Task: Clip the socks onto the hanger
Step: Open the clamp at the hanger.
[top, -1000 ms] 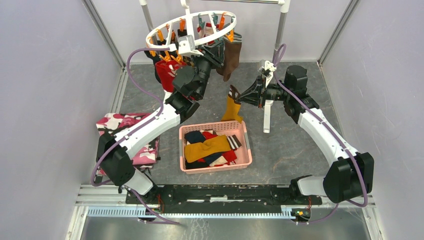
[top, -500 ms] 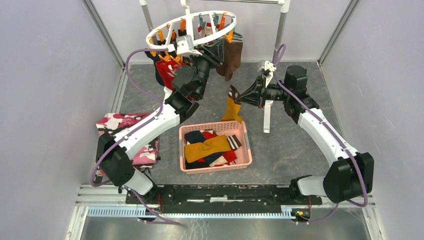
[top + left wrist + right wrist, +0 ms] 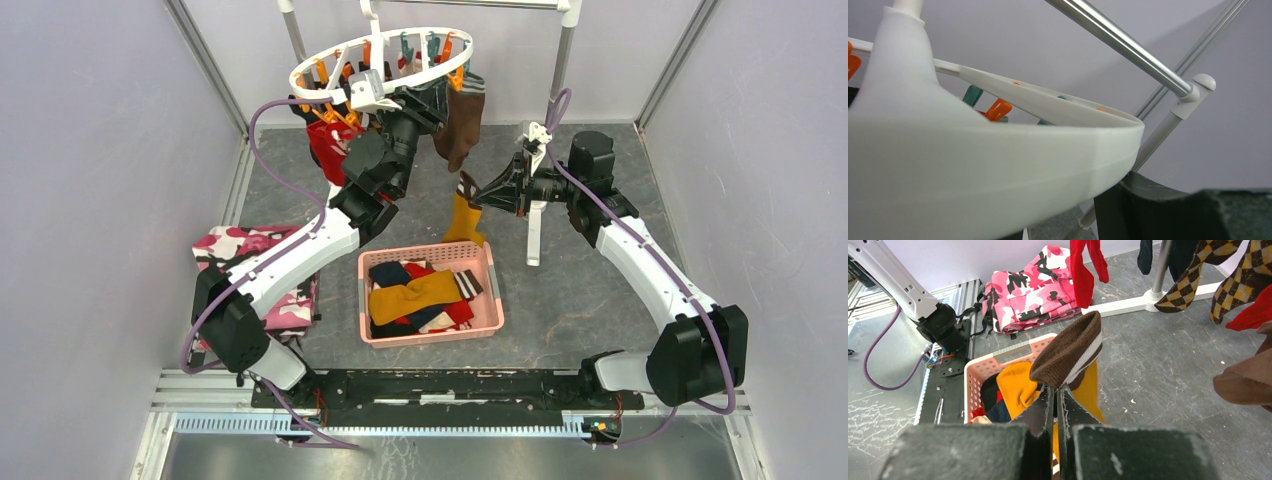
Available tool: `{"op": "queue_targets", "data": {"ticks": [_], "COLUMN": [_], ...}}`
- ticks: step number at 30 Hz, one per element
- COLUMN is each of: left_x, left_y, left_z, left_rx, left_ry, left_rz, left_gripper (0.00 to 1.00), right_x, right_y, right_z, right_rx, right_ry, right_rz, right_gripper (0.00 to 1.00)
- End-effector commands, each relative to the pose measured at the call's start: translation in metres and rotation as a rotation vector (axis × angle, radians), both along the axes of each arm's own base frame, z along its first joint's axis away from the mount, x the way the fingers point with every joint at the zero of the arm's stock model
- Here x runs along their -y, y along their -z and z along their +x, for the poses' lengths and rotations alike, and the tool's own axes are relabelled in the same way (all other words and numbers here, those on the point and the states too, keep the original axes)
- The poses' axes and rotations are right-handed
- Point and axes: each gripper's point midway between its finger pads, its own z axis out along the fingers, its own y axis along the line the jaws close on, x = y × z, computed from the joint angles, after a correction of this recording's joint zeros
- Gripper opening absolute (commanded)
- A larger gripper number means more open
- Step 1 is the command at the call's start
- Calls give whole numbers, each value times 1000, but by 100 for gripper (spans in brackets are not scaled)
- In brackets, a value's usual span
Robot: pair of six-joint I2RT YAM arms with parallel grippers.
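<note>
Mottled grey floor; right gripper tight on ribbed mustard sock; left gripper part open by round hanger.

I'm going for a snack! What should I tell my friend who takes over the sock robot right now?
Left gripper: raised right against the white plastic round hanger; it is part open.
Right gripper: shut on the brown striped cuff of a mustard yellow sock, lifted in the air near the pink plastic basket.
Done: a brown sock, a red sock and a few others hang from the hanger.
Left: clip on the held sock, then the pile of socks in the basket.
</note>
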Motion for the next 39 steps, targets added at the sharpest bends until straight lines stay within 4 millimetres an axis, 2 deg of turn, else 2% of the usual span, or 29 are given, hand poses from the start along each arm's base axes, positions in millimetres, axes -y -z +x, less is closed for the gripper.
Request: {"op": "queue_targets", "data": {"ticks": [1, 10, 19, 24, 26, 30, 34, 39], "left_x": [-20, -23, -24, -23, -23, -25, -27, -28], "left_y": [-43, -44, -45, -46, -46, -46, -46, -46], "left_z": [-13, -11, -13, -14, -14, -16, -18, -19], "left_rx": [84, 82, 82, 81, 79, 76, 76, 74], "left_ry": [-26, -49, -50, -47, -49, -52, -51, -45], "left_rz": [-103, -109, -106, -100, -97, -96, -101, -107], "left_gripper": [53, 50, 21, 13, 12, 12, 12, 11], "right_x": [1, 2, 2, 2, 2, -2, -14, -31], "right_y": [-15, -14, -12, -15, -19, -42, -65, -79], "right_z": [-4, -4, -4, -2, 2, 14, 27, 41], "right_rx": [51, 49, 47, 54, 61, 100, 135, 157], "right_ry": [5, 5, 5, 16, 33, 66, 79, 109], "right_rz": [11, 11, 8, 8, 9, 24, 31, 29], "right_gripper": [0, 0, 0, 0, 0, 0, 0, 0]}}
